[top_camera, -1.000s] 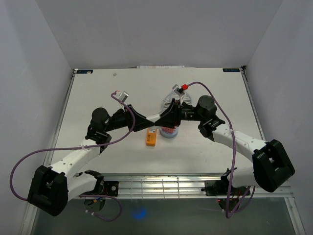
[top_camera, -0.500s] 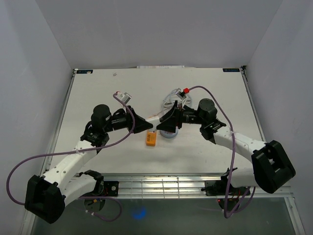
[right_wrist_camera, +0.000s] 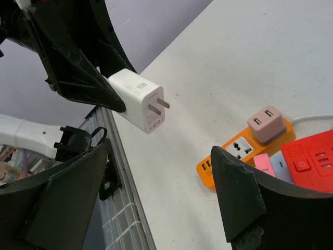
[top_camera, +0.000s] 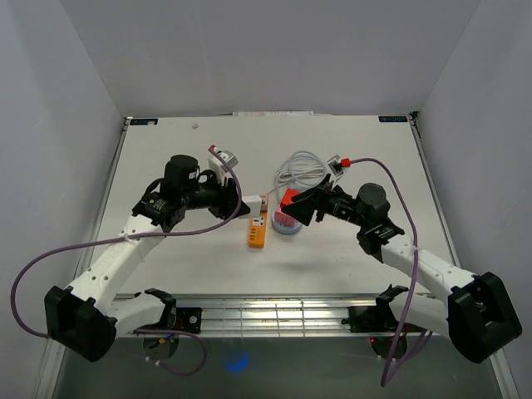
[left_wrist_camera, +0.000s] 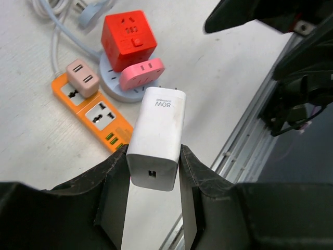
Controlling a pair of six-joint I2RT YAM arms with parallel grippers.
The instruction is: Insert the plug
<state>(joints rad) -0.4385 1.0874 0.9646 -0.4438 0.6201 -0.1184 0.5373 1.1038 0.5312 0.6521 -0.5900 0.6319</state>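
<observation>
The left fingers (left_wrist_camera: 114,192) clamp the white charger (left_wrist_camera: 156,138), held clear of the table (left_wrist_camera: 31,156) above the orange strip (left_wrist_camera: 99,117). The right fingers (right_wrist_camera: 239,203) stand apart, empty, near the strip.

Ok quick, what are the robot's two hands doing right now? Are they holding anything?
Left gripper: shut on the white charger.
Right gripper: open, holding nothing.

Bright, even light falls from above on my table (top_camera: 366,158), leaving only soft, faint shadows. In my wrist views the white charger (left_wrist_camera: 156,138) is crisp, while my own black fingers (left_wrist_camera: 112,205) look dark and soft-edged
</observation>
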